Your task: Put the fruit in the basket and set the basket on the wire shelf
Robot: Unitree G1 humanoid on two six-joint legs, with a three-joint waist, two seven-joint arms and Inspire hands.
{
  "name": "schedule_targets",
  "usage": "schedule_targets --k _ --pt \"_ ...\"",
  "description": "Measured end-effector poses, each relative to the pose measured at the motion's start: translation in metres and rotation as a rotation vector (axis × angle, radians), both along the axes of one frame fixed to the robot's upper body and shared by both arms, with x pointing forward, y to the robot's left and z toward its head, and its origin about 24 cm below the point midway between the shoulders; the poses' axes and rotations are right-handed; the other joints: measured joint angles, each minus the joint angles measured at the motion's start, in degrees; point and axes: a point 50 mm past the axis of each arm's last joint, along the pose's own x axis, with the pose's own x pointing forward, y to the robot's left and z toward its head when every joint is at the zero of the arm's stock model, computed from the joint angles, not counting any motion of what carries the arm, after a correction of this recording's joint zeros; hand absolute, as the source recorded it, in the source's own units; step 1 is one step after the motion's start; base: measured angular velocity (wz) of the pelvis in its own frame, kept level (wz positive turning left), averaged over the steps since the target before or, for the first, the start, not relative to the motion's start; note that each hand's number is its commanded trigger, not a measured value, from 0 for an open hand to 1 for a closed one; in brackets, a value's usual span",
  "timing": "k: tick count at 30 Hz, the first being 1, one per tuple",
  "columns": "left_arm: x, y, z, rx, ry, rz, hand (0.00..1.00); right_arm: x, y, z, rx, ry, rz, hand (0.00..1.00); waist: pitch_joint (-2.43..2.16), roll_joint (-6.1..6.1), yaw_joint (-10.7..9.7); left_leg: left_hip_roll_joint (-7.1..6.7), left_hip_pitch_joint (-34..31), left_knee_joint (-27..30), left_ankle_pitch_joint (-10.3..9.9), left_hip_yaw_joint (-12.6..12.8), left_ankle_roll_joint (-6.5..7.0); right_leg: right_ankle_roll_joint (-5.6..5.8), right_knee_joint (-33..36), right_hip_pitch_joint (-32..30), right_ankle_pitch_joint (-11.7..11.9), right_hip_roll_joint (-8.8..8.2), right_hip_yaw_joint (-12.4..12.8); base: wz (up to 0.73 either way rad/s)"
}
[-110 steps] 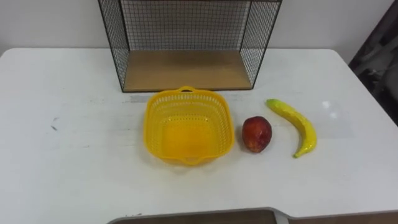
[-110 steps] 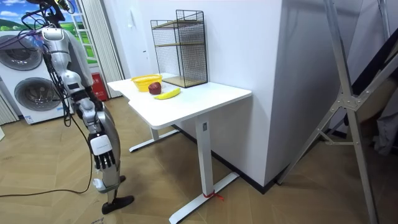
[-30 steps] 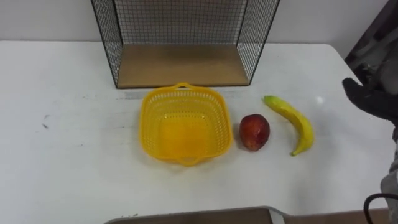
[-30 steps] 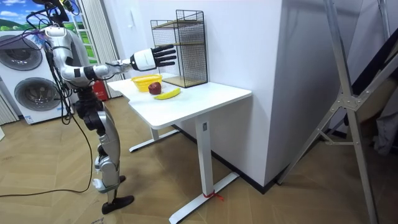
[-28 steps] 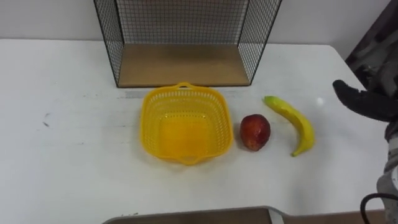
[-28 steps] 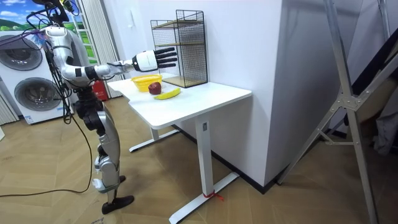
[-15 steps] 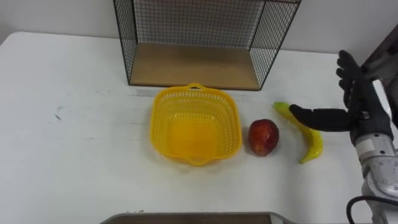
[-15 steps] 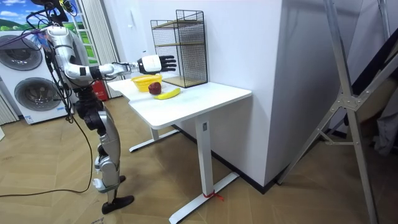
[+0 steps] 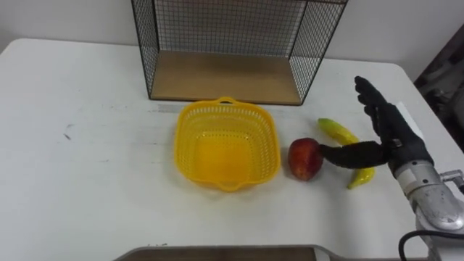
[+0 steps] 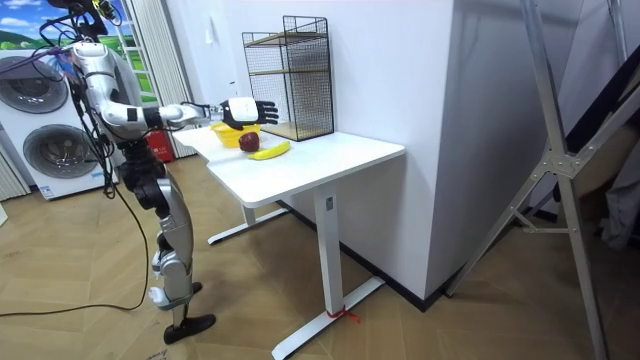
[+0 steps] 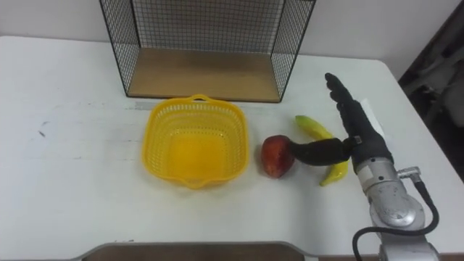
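Observation:
A yellow plastic basket (image 9: 183, 138) sits with nothing in it at the middle of the white table, just in front of the black wire shelf (image 9: 225, 76) with its wooden floor. To the basket's right lies a red apple (image 9: 304, 159), then a yellow banana (image 9: 335, 130). My right hand (image 9: 389, 138) hovers open over the banana's middle, fingers straight and pointing away from me, and its thumb stretches left to the apple's side. In the room view I stand at the table's end with the right hand (image 10: 243, 111) out over the fruit.
The white table (image 9: 87, 181) has free room left of the basket, with a small dark mark (image 9: 67, 134). Its right edge is close behind my right forearm. Washing machines (image 10: 45, 150) stand behind me in the room view.
My right hand has come in from the right edge, moved up and left over the banana, and its thumb now reaches the apple. Basket and fruit lie as before.

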Motion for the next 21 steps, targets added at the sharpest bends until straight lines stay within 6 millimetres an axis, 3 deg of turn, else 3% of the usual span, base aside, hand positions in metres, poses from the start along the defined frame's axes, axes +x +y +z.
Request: schedule_targets --k 9,21 --pt "0.005 0.0 0.001 -0.001 -0.022 -0.014 0.0 -0.001 0.014 -0.007 -0.035 0.071 0.138 0.0 -0.05 0.14 0.0 -0.01 -0.6 0.3 0.0 -0.4 0.0 -0.02 0.0 -0.1 0.1 -0.01 -0.3 0.01" --pt "0.01 -0.001 0.0 -0.004 -0.028 -0.045 0.0 -0.001 0.021 -0.003 -0.031 0.07 0.197 0.0 -0.22 0.5 0.0 -0.02 -0.6 0.3 0.0 -0.5 0.0 -0.05 0.0 0.0 0.1 -0.05 -0.5 0.0"
